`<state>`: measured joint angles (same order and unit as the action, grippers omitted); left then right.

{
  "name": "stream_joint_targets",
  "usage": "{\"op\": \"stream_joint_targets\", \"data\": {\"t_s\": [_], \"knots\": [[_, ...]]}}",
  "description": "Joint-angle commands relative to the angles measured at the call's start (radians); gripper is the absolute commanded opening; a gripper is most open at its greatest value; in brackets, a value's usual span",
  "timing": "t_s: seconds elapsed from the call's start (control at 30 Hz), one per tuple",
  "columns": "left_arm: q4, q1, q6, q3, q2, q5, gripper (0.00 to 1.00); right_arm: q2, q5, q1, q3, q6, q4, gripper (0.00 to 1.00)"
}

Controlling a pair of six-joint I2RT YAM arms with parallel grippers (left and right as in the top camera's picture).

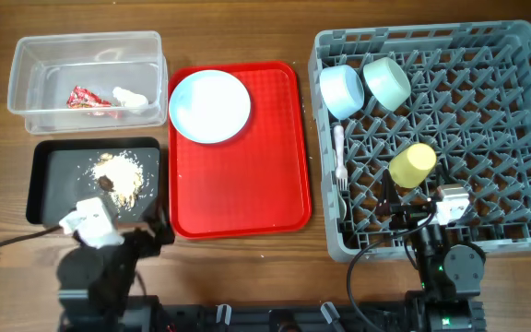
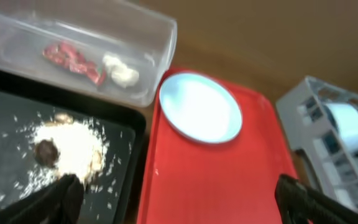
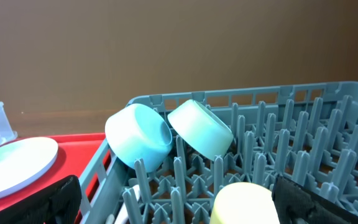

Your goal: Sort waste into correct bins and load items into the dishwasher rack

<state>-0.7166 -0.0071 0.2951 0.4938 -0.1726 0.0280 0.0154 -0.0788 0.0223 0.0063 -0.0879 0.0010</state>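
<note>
The grey dishwasher rack point(image 1: 514, 55) holds a light blue bowl point(image 1: 341, 90), a pale green bowl point(image 1: 387, 82), a yellow cup point(image 1: 412, 164) and a white utensil point(image 1: 339, 155). The bowls point(image 3: 138, 137) point(image 3: 201, 129) and cup point(image 3: 241, 202) also show in the right wrist view. The clear tub point(image 1: 26, 55) holds a red wrapper point(image 1: 88, 99) and white tissue point(image 1: 131, 99). The black tray point(image 1: 49, 161) holds food scraps point(image 1: 118, 175). My left gripper point(image 2: 179, 205) is open and empty over the border of the black tray and red tray. My right gripper point(image 3: 179, 208) is open just in front of the cup.
A red serving tray point(image 1: 265, 194) lies between the bins and the rack, with a light blue plate point(image 1: 209, 106) on its far left part. The plate also shows in the left wrist view point(image 2: 199, 107). Both arm bases stand at the table's front edge.
</note>
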Motion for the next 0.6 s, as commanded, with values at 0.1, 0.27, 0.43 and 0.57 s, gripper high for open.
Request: {"op": "stream_joint_targets", "data": {"t_s": [0.1, 0.27, 0.43, 0.57], "knots": [[0.466, 0.035, -0.024, -0.351, 0.17, 0.068, 1.0, -0.011, -0.016, -0.003, -0.001, 0.01, 0.004, 1.0], [0.653, 0.039, -0.031, -0.484, 0.17, 0.029, 1.0, -0.011, -0.016, -0.003, -0.001, 0.01, 0.004, 1.0], [0.644, 0.038, -0.072, -0.488, 0.17, 0.035, 1.0, -0.011, -0.016, -0.003, -0.001, 0.009, 0.004, 1.0], [0.644, 0.038, -0.072, -0.488, 0.17, 0.035, 1.0, -0.011, -0.016, -0.003, -0.001, 0.01, 0.004, 1.0]]}}
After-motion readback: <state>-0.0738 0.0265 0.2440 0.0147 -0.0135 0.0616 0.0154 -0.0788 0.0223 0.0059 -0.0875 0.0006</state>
